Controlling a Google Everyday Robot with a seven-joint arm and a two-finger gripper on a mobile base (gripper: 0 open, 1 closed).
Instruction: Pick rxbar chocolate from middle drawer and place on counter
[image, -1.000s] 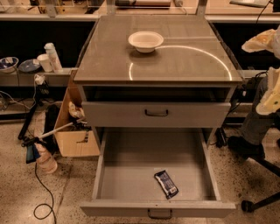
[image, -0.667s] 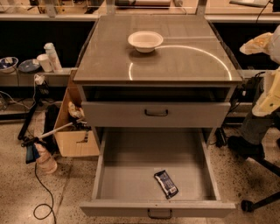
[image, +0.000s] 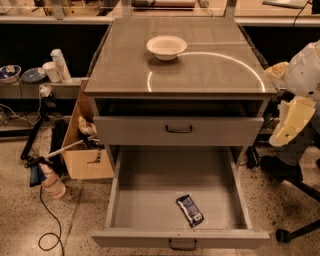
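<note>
Camera view: the gripper (image: 292, 120) is seen at the right edge; its grip cannot be told. The flat rxbar chocolate (image: 190, 210) in the middle drawer (image: 150, 200) could be grabbed.

Tool (image: 286, 131) (prob.) at rt edge; rxbar chocolate (image: 189, 210) in middle drawer (image: 150, 200).

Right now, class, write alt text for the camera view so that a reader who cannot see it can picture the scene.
The rxbar chocolate lies flat on the floor of the open middle drawer, near its front. The gripper hangs off to the right of the counter, well away from the bar. A white bowl sits on the counter toward the back.
</note>
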